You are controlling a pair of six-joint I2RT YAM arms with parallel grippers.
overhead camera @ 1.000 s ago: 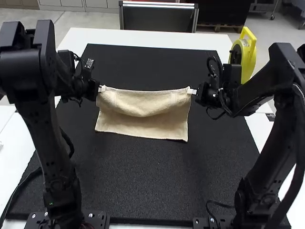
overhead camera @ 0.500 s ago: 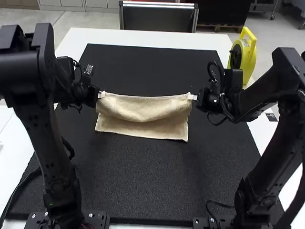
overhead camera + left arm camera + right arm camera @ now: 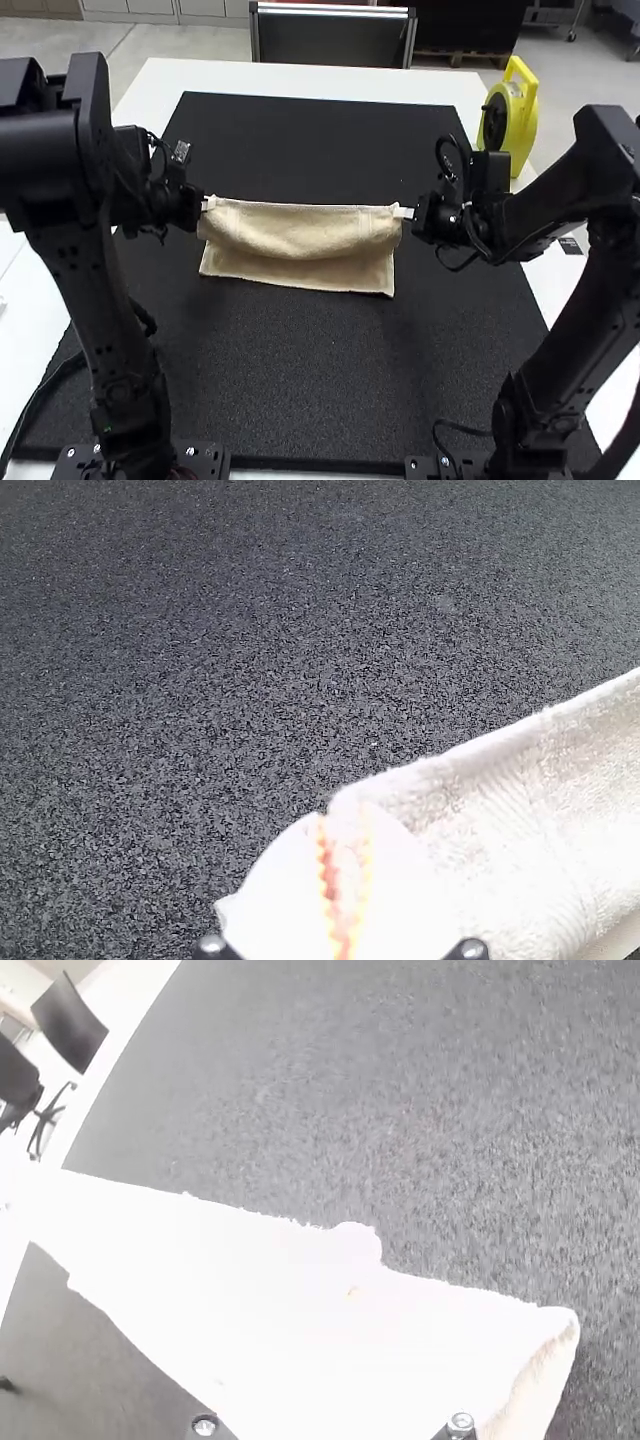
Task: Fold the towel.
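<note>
- Towel (image 3: 300,228): cream and soft, in the middle of the frame, a bit to the left. It goes across from one gripper to the other.
- The far side of the towel is held up at its two ends. That part hangs down in a fat, round droop, on top of a flat part.
- The flat part lies on the black mat (image 3: 320,380). It sticks out in front of the droop like a strip, with a straight edge.
- Left gripper (image 3: 207,203): at the left end of the held-up side. Its fingers are pinching the towel there. In the left wrist view, a bit of the cloth is squeezed between the orange pads (image 3: 326,880).
- Right gripper (image 3: 403,212): at the right end of the held-up side. Its white fingers are pinching the towel there too.
- Left arm (image 3: 85,290): big and black, down the left of the frame.
- Right arm (image 3: 590,290): big and black, down the right of the frame.
- The mat lies on a white bench (image 3: 330,80), and the white shows past its far edge and at its sides.
- A yellow thing with a handle (image 3: 520,120) is at the upper right of the frame, near the bench's side.
</note>
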